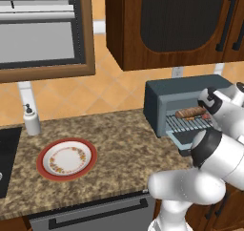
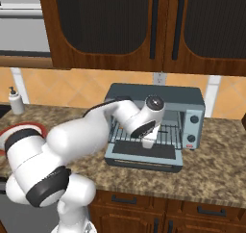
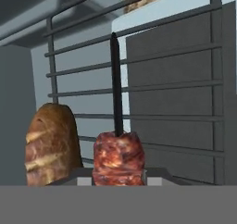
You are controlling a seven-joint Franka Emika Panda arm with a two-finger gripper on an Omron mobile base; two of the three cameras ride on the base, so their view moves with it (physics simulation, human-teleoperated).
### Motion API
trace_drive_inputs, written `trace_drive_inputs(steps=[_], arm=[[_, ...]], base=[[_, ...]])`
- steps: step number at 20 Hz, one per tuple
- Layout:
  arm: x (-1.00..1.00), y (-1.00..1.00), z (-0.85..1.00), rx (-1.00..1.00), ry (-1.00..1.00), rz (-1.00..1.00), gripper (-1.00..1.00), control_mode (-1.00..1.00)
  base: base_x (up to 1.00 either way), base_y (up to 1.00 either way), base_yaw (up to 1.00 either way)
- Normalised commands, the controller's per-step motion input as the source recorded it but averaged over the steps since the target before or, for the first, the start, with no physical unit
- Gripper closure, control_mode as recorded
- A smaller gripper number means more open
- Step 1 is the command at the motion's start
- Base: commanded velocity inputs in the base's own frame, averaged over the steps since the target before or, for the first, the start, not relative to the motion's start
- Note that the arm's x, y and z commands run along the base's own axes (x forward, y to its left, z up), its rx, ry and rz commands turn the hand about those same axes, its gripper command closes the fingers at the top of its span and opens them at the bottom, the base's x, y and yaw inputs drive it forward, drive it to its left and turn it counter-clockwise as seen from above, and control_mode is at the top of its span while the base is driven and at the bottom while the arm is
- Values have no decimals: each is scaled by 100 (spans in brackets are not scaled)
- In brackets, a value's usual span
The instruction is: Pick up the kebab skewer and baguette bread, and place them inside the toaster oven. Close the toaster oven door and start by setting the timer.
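Observation:
The blue-grey toaster oven [image 2: 156, 98] stands on the counter with its door [image 2: 144, 156] dropped open. The golden-brown baguette bread [image 1: 190, 113] lies on the wire rack [image 1: 188, 124] inside. In the hand view the baguette [image 3: 51, 144] is just left of the kebab skewer [image 3: 118, 156], whose red-brown meat chunk sits between my fingers with the dark stick pointing away over the rack bars [image 3: 176, 84]. My gripper [image 3: 118, 179] is shut on that chunk, low over the rack. From the right base view my gripper [image 2: 149, 143] reaches into the oven mouth above the open door.
A red-rimmed plate [image 1: 66, 158] lies bare on the granite counter left of the oven. A white soap dispenser [image 1: 31, 120] stands by the black stovetop. Dark wooden cabinets [image 1: 167, 25] hang above the oven. Its knobs [image 2: 193, 119] are on the right strip.

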Motion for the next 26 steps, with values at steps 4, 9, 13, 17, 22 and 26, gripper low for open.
trace_drive_inputs(steps=[4, 9, 13, 17, 22, 26], arm=[[18, 0, -22, 0, 0, 0, 100, -100], [18, 0, -22, 0, 0, 0, 100, -100], [27, 3, -5, -1, 0, 0, 100, -100], [7, 0, 0, 0, 0, 0, 100, -100], [0, 0, 0, 0, 1, 0, -100, -100], [0, 0, 0, 0, 0, 0, -100, -100]], base=[[0, 0, 0], [0, 0, 0], [0, 0, 0], [0, 0, 0], [0, 0, 0], [0, 0, 0]])
